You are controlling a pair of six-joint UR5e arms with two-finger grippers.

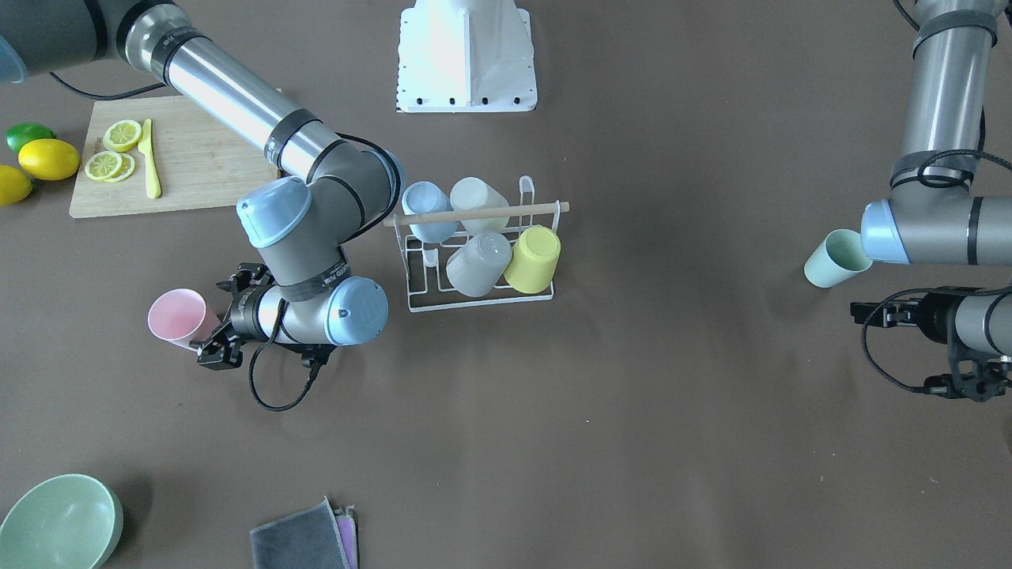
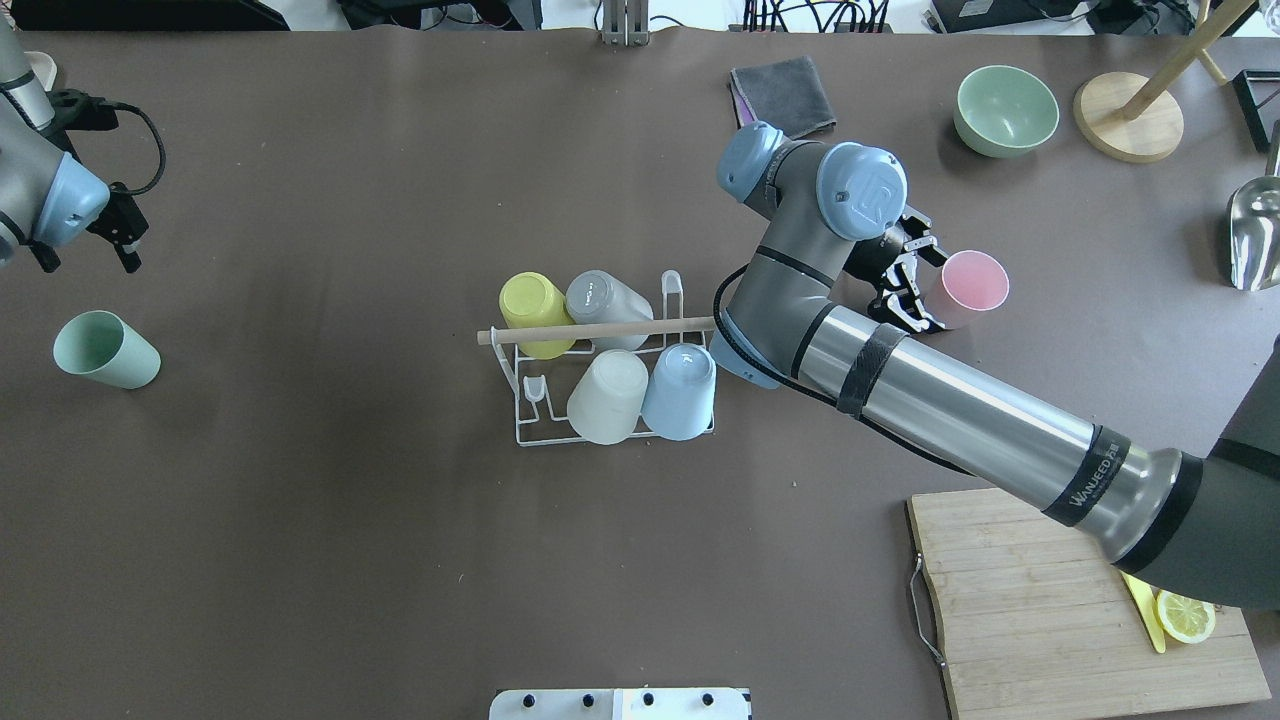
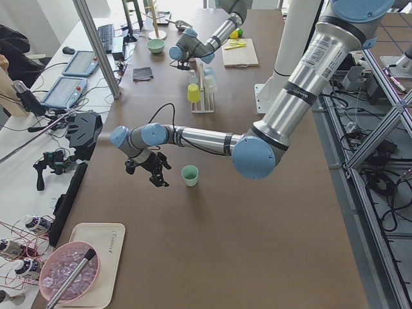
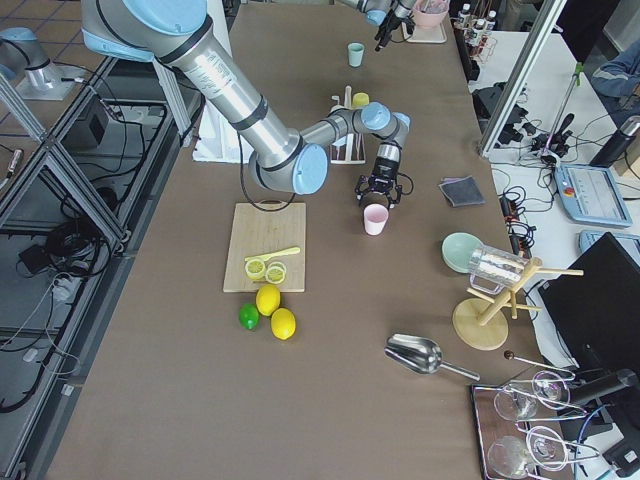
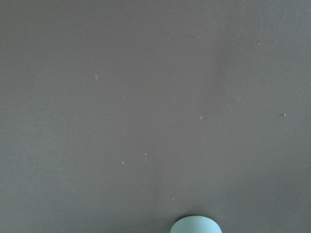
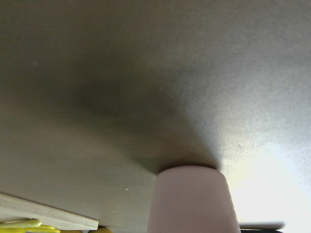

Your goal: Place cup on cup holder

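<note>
Overhead exterior showed us the cup holder [image 2: 650, 326] standing at the middle of the tabletop [image 2: 300, 550], well apart from every edge, its wooden rod lying across the top. Four cups sat upturned on its prongs: a yellow cup [image 2: 535, 300], a grey cup [image 2: 605, 298], a white cup [image 2: 605, 400] and a light-blue cup [image 2: 682, 395]. The pink cup [image 2: 972, 285] stood upright, mouth up, in the half toward the right edge and nearer the far edge. The right gripper [image 2: 922, 288] was just beside it, jaws wide, their tips at the cup's wall; we could not tell whether they touched it. Near the left edge a mint-green cup [image 2: 105, 348] stood upright, and the left gripper [image 2: 88, 262] hung near it, apart from it, jaws wide. A wooden cutting board [image 2: 1030, 600] lay at the near right corner.
</note>
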